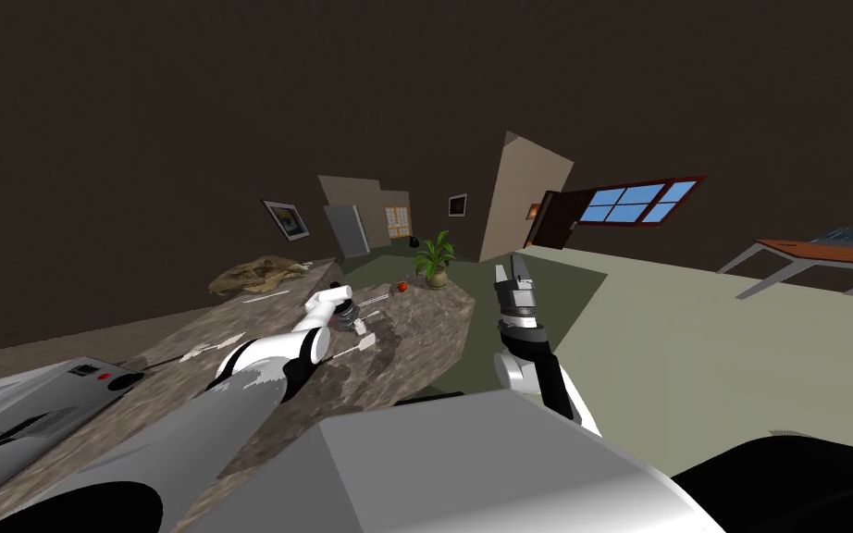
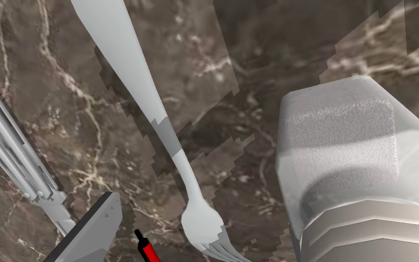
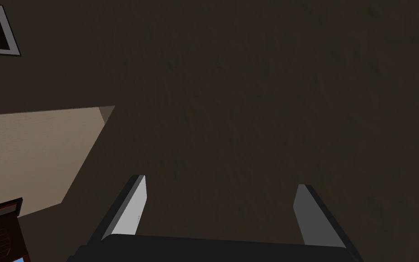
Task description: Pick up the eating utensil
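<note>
- Head view: left gripper (image 1: 352, 319) low over the brown marble tabletop (image 1: 420, 324), toward its far end. Pale utensils (image 1: 201, 352) scattered along the tabletop, with a potted plant (image 1: 436, 259) and a small red thing (image 1: 402, 287) at the far end. Right gripper (image 1: 514, 282) raised just off the tabletop's right edge.
- Left wrist view: white fork (image 2: 158, 113) lying flat on the tabletop, tines toward the gripper body, handle pointing away. One blade finger (image 2: 95, 227) off to one side of the tines, not touching them. Spread wide, nothing held. Light grey block (image 2: 340, 150) with a rough patch just beside the fork on the other side. Bundle of grey rods (image 2: 8, 145) beyond the finger.
- Right wrist view: both fingers wide apart, nothing between them.
</note>
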{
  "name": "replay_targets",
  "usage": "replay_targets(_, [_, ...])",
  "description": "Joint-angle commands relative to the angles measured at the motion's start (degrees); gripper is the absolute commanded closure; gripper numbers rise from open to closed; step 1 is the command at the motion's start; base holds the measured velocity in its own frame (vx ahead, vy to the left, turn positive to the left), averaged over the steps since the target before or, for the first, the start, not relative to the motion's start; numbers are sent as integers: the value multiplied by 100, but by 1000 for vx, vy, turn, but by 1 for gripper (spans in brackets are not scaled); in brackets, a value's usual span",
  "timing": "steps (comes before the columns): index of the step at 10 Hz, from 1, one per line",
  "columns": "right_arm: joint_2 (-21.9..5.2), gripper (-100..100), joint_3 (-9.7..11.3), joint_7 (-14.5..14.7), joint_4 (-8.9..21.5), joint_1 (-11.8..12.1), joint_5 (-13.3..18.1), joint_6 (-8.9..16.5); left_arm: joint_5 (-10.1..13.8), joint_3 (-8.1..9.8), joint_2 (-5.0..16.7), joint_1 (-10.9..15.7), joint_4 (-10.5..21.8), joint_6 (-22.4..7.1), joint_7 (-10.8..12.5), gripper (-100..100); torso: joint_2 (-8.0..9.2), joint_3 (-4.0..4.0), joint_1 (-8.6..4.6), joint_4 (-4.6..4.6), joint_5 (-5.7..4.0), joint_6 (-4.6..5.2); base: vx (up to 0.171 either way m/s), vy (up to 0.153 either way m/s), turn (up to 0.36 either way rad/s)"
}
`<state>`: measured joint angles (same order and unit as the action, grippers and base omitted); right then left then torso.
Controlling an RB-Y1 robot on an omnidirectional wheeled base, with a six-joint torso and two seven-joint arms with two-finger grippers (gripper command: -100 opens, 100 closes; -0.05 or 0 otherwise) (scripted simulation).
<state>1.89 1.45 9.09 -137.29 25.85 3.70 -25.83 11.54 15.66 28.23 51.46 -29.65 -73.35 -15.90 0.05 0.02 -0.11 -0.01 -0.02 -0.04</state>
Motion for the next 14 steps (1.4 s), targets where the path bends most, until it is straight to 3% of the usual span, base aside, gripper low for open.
replay_targets(1, [0,0,0,0,0,0,0,0,4,3,24,52,231,89,-22,-100,0,0,0,0,0,0,-6,-2,8])
replay_targets(2, [0,0,0,0,0,0,0,0,103,96,237,-40,335,172,-208,-100,1,1,11,1,2,0,8,-46,-126])
replay_targets(3, [0,0,0,0,0,0,0,0,103,96,237,-40,335,172,-208,-100,-2,-1,1,-1,2,1,14,-53,-44])
replay_targets(4, [0,0,0,0,0,0,0,0,202,188,449,-132,438,255,-394,-100,-5,-2,-3,0,-1,0,15,-94,-85])
replay_targets(5, [0,0,1,0,0,0,0,0,202,188,449,-132,438,255,-394,-100,-5,-2,-16,-1,-3,1,16,-85,-45])
replay_targets(6, [0,0,0,0,0,0,0,0,301,281,662,-223,542,338,-579,-100,-6,-3,-16,-1,-4,2,27,-81,-107])
replay_targets(9, [0,0,0,0,0,0,0,0,301,281,662,-223,542,338,-579,-100,-11,-7,9,-4,5,3,9,-26,-13])
replay_targets(10, [0,0,0,0,0,0,0,0,400,374,875,-315,646,421,-765,-100,-9,-6,19,-3,7,3,11,-44,-119])
replay_targets(11, [0,0,0,0,0,0,0,0,400,374,875,-315,250,384,-765,-100,-10,-6,8,-3,6,3,13,-59,-42])
replay_targets(14, [0,0,0,0,0,0,0,0,400,374,875,-315,600,421,-765,-100,-11,-7,15,-4,7,3,5,-13,3])
